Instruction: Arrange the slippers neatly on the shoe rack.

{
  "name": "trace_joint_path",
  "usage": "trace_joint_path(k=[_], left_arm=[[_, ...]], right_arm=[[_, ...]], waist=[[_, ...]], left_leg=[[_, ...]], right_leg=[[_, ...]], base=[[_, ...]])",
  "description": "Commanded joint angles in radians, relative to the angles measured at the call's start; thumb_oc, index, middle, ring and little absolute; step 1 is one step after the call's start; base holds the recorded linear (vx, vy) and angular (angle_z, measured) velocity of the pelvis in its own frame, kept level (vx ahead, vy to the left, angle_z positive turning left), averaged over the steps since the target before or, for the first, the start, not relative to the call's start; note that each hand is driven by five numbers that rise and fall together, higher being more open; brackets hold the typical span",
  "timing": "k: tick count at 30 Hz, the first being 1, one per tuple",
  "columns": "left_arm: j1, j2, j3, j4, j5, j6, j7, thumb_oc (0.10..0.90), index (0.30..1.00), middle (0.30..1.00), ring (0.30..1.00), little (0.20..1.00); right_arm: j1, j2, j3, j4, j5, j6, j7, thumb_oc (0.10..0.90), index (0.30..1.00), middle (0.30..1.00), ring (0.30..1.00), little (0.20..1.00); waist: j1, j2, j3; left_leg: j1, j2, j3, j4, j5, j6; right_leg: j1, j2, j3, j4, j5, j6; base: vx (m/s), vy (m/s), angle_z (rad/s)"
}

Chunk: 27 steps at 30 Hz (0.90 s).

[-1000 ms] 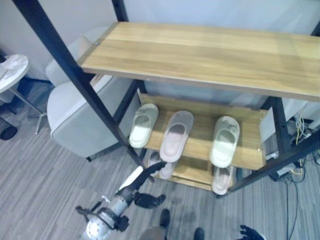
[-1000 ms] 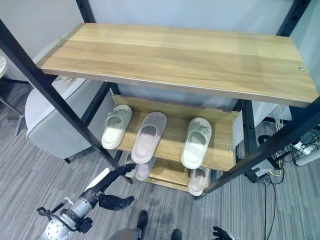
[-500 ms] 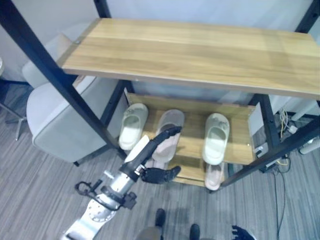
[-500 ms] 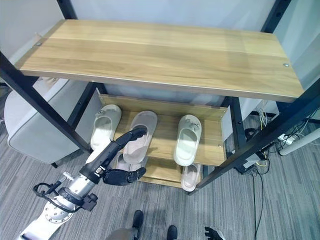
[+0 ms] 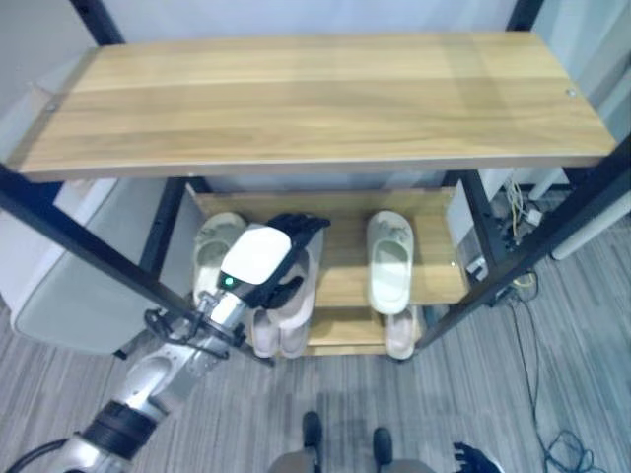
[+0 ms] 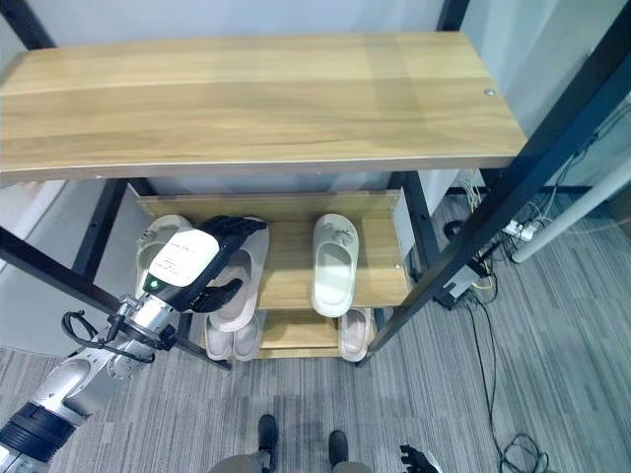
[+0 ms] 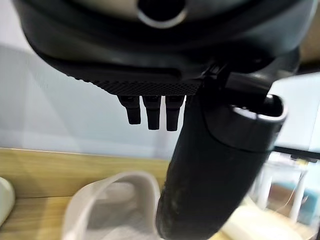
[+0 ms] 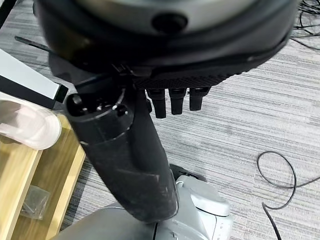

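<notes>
Now pale pink slipper [image 5: 294,296], left hand [image 5: 264,258] above

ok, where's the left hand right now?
In the eye views the left hand reaches into the rack's middle shelf, over the pinkish slipper, between the pale green slipper and the right-side one.

Slippers [image 6: 333,263] on shoe rack [image 6: 296,94] shelves

Shoe rack [image 6: 296,99]: black metal frame, wooden shelves. Top shelf bare wood. Middle shelf [image 6: 380,281] carries three pale slippers side by side, toes to the back: one at the left end [image 6: 158,241], one just beside it [image 6: 240,296] partly covered, one apart to the right [image 6: 333,263]. Lower shelf [image 6: 296,335] carries further slippers [image 6: 353,337], partly hidden. Rack stands on grey carpet floor [image 6: 493,394].
</notes>
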Motion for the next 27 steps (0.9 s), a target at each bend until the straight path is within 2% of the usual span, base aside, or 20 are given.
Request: trace_joint_path(k=[1,10,11,19,20,23,27], left_arm=[[-0.169,-0.027,0.045,-0.015,0.028,0.031,0.133,0.800,0.900,0.900,0.900,0.900],[-0.263,-0.060,0.029,0.021,0.058,0.087,0.160,0.800,0.900,0.900,0.900,0.900],[-0.309,-0.069,0.013,0.044,0.076,0.105,0.166,0.800,0.900,0.900,0.900,0.900],[-0.427,-0.083,-0.009,0.110,0.073,0.156,0.178,0.800,0.900,0.900,0.900,0.900],[-0.464,-0.080,-0.028,0.140,0.083,0.179,0.154,0.400,0.300,0.300,0.300,0.300],[-0.478,-0.084,-0.035,0.179,0.087,0.200,0.129,0.400,0.300,0.300,0.300,0.300],[-0.397,-0.089,0.020,0.110,0.064,0.165,0.146,0.400,0.300,0.300,0.300,0.300]], right_arm=[[0.001,-0.043,0.020,-0.012,-0.027,-0.015,-0.016,0.800,0.900,0.900,0.900,0.900],[-0.028,-0.046,0.023,-0.019,-0.017,-0.020,-0.029,0.800,0.900,0.900,0.900,0.900],[-0.045,-0.051,0.020,-0.008,-0.010,-0.023,-0.032,0.800,0.900,0.900,0.900,0.900],[-0.075,-0.066,0.029,-0.013,-0.001,-0.023,-0.033,0.800,0.900,0.900,0.900,0.900],[-0.082,-0.072,0.028,-0.013,0.001,-0.023,-0.031,0.800,0.900,0.900,0.900,0.900],[-0.094,-0.072,0.027,-0.011,0.006,-0.024,-0.027,0.800,0.900,0.900,0.900,0.900],[-0.078,-0.064,0.021,-0.013,0.010,-0.027,-0.023,0.800,0.900,0.900,0.900,0.900]], waist=[[0.006,0.003,-0.008],[-0.007,0.000,0.027],[-0.010,0.000,0.036],[-0.021,-0.002,0.057],[-0.022,-0.001,0.061],[-0.022,0.001,0.071],[-0.017,-0.003,0.068]], left_leg=[[0.027,-0.011,-0.061,0.025,-0.123,0.012],[-0.027,-0.020,-0.039,0.040,-0.121,0.018],[-0.039,-0.022,-0.036,0.043,-0.120,0.020],[-0.058,-0.026,-0.029,0.044,-0.124,0.021],[-0.061,-0.027,-0.030,0.043,-0.123,0.023],[-0.070,-0.029,-0.028,0.049,-0.115,0.025],[-0.063,-0.029,-0.025,0.053,-0.120,0.025]], right_leg=[[-0.058,-0.017,-0.019,0.051,-0.037,0.078],[-0.116,-0.022,0.001,0.065,-0.024,0.080],[-0.128,-0.024,0.005,0.068,-0.021,0.081],[-0.153,-0.026,0.012,0.074,-0.021,0.084],[-0.157,-0.027,0.014,0.075,-0.019,0.085],[-0.166,-0.028,0.014,0.081,-0.012,0.085],[-0.160,-0.029,0.013,0.085,-0.018,0.083]], base=[[-0.02,0.037,-0.19],[-0.02,0.024,-0.08],[-0.02,0.031,-0.08],[-0.01,0.008,0.00],[-0.03,0.021,-0.04],[-0.05,0.013,-0.06],[-0.02,0.000,-0.02]])
